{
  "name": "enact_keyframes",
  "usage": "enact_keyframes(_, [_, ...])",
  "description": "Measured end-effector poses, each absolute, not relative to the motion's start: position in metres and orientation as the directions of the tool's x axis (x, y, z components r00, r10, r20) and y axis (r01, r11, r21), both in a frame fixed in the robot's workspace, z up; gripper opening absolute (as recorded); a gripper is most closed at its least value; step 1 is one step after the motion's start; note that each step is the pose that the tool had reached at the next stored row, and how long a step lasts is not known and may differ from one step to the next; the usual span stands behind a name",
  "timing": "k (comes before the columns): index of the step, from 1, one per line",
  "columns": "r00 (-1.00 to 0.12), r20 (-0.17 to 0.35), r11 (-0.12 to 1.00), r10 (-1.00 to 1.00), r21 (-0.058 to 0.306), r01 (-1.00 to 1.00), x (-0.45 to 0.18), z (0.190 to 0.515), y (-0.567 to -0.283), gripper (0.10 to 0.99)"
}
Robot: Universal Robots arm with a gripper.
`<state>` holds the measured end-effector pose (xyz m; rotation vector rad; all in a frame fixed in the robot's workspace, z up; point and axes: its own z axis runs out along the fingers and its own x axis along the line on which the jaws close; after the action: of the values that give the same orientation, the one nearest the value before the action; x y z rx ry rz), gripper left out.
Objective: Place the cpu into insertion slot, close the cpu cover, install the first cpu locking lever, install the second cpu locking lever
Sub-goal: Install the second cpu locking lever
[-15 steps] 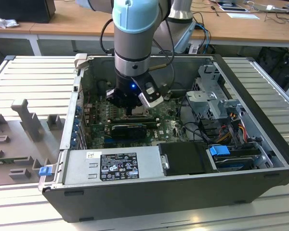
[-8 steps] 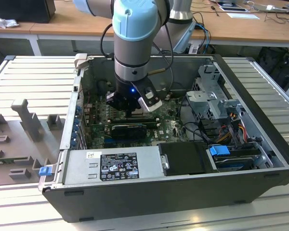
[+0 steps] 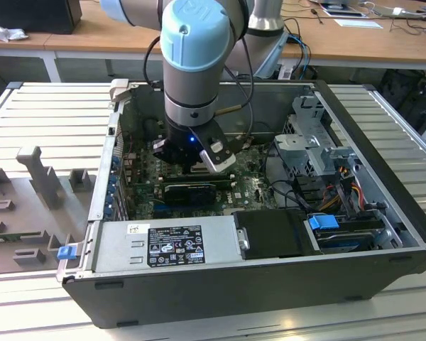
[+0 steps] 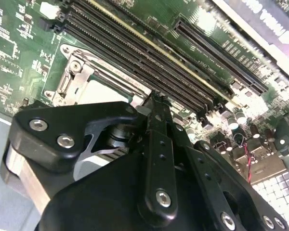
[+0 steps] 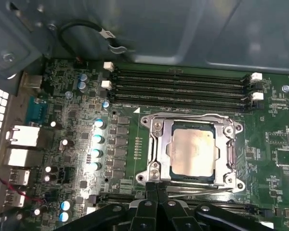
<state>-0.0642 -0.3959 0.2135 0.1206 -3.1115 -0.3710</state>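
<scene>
First wrist view: cpu seated in the insertion slot, cpu cover down around it.
Your gripper has its fingers pressed together, holding nothing, at the socket's edge. Judge the thin levers springy, the chip fragile; push metal only.

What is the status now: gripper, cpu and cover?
Gripper shut, tips at the socket frame's edge. The cpu seated in the insertion slot, the cpu cover down around it. Memory slots alongside, nothing in the way.

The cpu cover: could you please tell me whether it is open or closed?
Closed: the cpu cover lies flat around the cpu, framing it.
</scene>
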Motion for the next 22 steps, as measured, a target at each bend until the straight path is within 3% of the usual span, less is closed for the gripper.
enact_keyframes(9, [-0.994, -0.007, 0.955, -0.106, 0.279, -0.103, -0.071, 0.205, -0.4, 0.106])
enact_keyframes(22, [-0.994, -0.011, 0.947, -0.112, 0.303, -0.11, -0.074, 0.196, -0.399, 0.106])
